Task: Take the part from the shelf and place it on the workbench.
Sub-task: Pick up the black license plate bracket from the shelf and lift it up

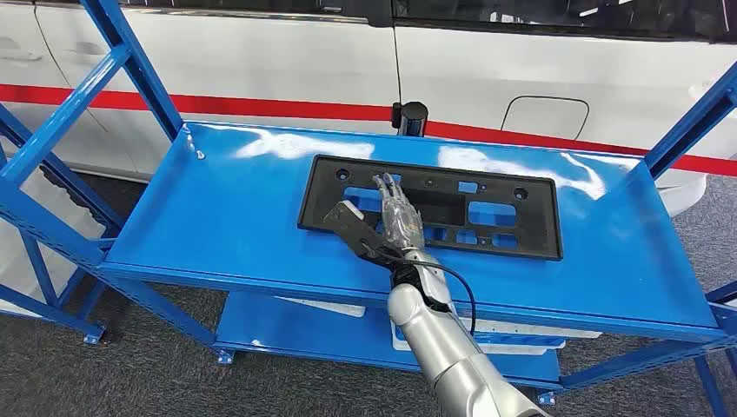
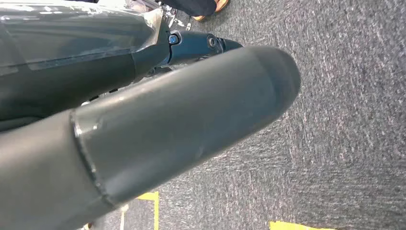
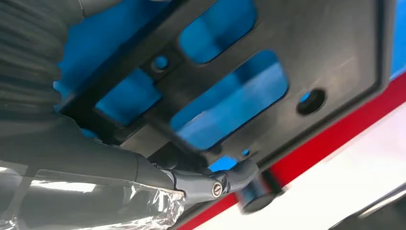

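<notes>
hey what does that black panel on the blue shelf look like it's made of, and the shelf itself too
Black panel: most likely moulded plastic, matt black, judging by its thin flat frame, rectangular cut-outs and round holes with no shine.
Blue shelf: looks like sheet metal with glossy blue paint; bright reflections streak its surface and its edges are folded up.
Right hand, over the panel: dark fingers under what looks like clear plastic wrap.
</notes>
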Robot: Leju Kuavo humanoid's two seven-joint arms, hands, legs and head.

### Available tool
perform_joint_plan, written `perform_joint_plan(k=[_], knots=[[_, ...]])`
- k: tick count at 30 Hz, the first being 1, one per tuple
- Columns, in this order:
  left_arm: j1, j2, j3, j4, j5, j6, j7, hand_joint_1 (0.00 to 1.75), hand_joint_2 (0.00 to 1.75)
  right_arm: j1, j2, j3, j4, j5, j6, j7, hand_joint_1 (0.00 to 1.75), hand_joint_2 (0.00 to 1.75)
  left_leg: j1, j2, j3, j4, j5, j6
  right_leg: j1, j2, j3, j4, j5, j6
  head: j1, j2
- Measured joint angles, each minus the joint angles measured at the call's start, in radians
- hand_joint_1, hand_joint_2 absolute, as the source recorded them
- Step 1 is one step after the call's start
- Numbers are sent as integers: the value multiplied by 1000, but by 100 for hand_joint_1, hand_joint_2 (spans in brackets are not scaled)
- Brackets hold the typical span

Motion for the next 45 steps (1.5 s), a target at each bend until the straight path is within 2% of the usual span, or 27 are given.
perform_joint_plan(k=[4, 9, 18, 22, 27, 30, 31, 34, 35, 39, 45], knots=[[0, 0, 6, 0, -13, 5, -2, 0, 0, -16, -5, -44, 31, 33, -47, 20, 0, 175, 0, 0, 1, 0, 0, 0, 0, 0, 1, 0, 0, 0, 0, 0], [1, 0, 15, 0, -42, 9, -7, 0, 0, -21, -24, -93, 50, 144, -130, 72, 0, 175, 0, 0, 2, 0, 0, 0, 0, 0, 2, 0, 0, 0, 0, 0], [0, 0, 17, 0, -54, 12, -12, 0, 0, -20, -44, -122, 50, 191, -152, 88, 0, 175, 0, 0, 3, 0, 0, 0, 0, 0, 3, 0, 0, 0, 0, 0], [0, 0, 17, 0, -81, 25, -21, 0, 0, -11, -52, -122, 40, 323, -199, 133, 0, 175, 0, 0, 3, 0, 0, 0, 0, 0, 3, 0, 0, 0, 0, 0], [0, 1, 16, 0, -120, 35, -36, 0, 0, 25, -63, -116, -34, 530, -211, 190, 0, 175, 0, 0, 3, 0, 0, 0, 0, 0, 3, 0, 0, 0, 0, 0], [0, 1, 16, 0, -144, 40, -42, 0, 0, 37, -83, -73, -92, 584, -211, 282, 0, 175, 0, 0, 3, 0, 0, 0, 0, 0, 3, 0, 0, 0, 0, 0], [0, 1, 16, 0, -150, 41, -45, 0, 0, 36, -94, -47, -109, 587, -210, 327, 26, 175, 0, 0, 3, 0, 0, 0, 0, 0, 3, 0, 0, 0, 0, 0], [0, 1, 14, 0, -169, 43, -49, 0, 0, 31, -135, 51, -154, 591, -203, 450, 155, 175, 0, 0, 3, 0, 0, 0, 0, 0, 3, 0, 0, 0, 0, 0], [0, 1, 14, 0, -174, 43, -50, 0, 0, 30, -148, 83, -167, 592, -199, 472, 172, 175, 0, 0, 3, 0, 0, 0, 0, 0, 3, 0, 0, 0, 0, 0], [0, 1, 13, 0, -185, 42, -52, 0, 0, 30, -177, 163, -198, 592, -187, 488, 174, 175, 0, 0, 3, 0, 0, 0, 0, 0, 3, 0, 0, 0, 0, 0], [0, 1, 13, 0, -187, 37, -53, 0, 0, 32, -197, 205, -214, 592, -172, 487, 173, 175, 0, 0, 3, 0, 0, 0, 0, 0, 3, 0, 0, 0, 0, 0]])
